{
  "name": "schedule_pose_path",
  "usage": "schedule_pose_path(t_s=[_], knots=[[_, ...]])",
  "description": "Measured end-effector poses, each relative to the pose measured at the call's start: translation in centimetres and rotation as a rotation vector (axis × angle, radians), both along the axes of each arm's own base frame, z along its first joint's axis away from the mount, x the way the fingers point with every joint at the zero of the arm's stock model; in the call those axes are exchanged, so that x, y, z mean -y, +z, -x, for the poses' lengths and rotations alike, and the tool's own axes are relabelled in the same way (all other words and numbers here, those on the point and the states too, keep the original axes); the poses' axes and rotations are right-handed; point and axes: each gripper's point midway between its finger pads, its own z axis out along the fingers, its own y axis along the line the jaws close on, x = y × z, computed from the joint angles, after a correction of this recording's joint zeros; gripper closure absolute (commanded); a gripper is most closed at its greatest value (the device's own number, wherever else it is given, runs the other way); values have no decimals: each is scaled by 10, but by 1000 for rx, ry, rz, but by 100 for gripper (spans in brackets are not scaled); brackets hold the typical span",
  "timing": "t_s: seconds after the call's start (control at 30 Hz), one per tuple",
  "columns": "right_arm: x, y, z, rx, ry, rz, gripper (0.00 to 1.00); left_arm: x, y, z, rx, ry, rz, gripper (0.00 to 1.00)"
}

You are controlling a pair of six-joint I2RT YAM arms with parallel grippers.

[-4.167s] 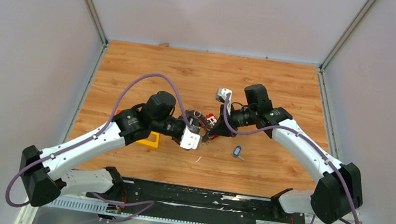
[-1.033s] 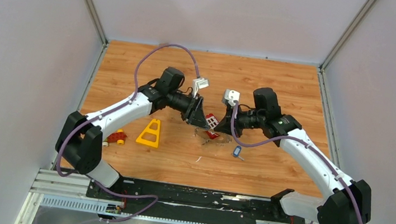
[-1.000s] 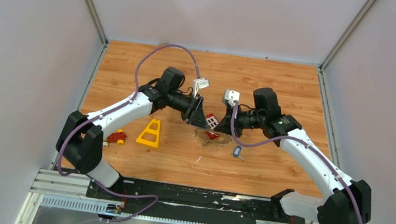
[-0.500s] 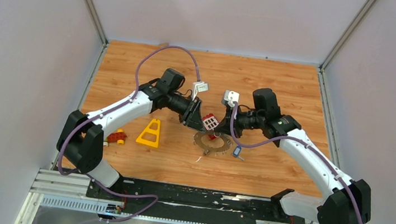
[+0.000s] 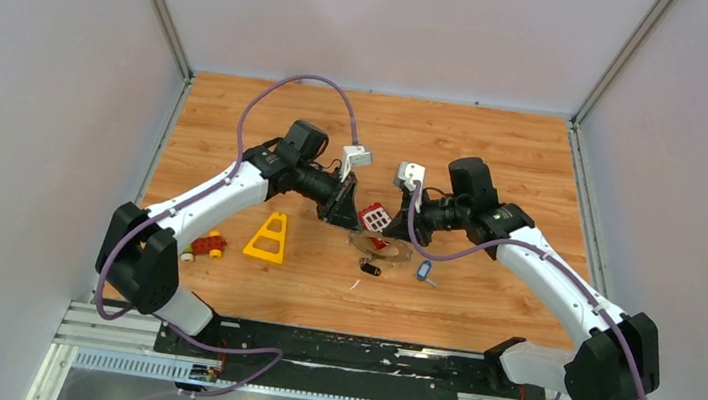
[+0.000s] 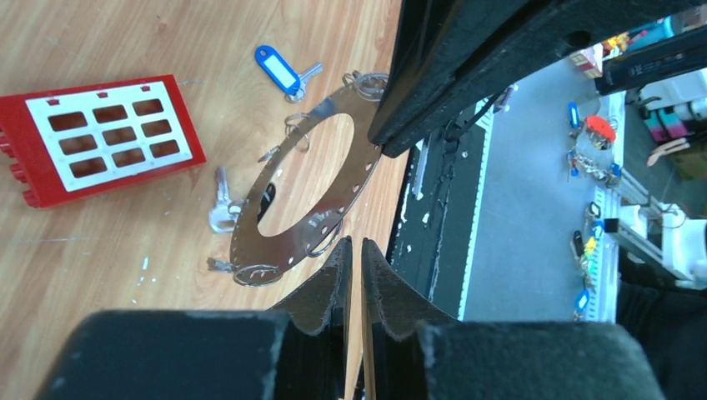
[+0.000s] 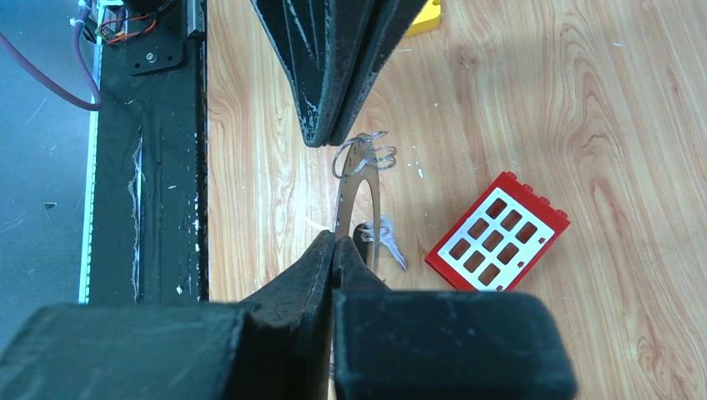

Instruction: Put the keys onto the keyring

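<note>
I am clamping my right pincer point(image 7: 333, 240) tight on the rim of the keyring point(image 6: 288, 250), which is tilting over the table point(image 5: 495, 166). My left pincer point(image 6: 354, 246) is sitting at the opposite rim, its fingers standing almost together with only a slit showing, and I cannot tell whether it is pinching the metal. From the top, the black-headed key point(image 5: 371, 268) is lying at the ring's 6 o'clock, just beside it. The blue-headed key point(image 5: 424, 269) is lying at 4 o'clock, the red block point(image 5: 380, 217) at 12, and the yellow frame point(image 5: 268, 238) well apart at 9.
</note>
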Motion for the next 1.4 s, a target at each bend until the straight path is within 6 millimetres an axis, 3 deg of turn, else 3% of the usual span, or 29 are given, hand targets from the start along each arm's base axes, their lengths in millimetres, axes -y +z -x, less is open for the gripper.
schedule_pose_path(t_s=[0.23, 0.43, 0.67, 0.83, 1.03, 1.23, 1.4], knots=[[0, -1, 0, -2, 1, 3, 100, -2, 6, -4, 134, -37, 4, 51], [0, -2, 0, 1, 3, 4, 100, -5, 17, -9, 234, -30, 12, 35], [0, -2, 0, 3, 5, 5, 100, -4, 12, -14, 288, -26, -8, 33], [0, -3, 0, -1, 7, 5, 100, 4, 0, -3, 397, -84, -46, 33], [0, -6, 0, -12, 7, 11, 100, 7, -9, 9, 630, -155, -90, 29], [0, -10, 0, -27, 9, 19, 100, 4, -12, 14, 972, -208, -143, 24], [0, -12, 2, -43, 13, 23, 100, 3, -30, 14, 1157, -244, -211, 25]])
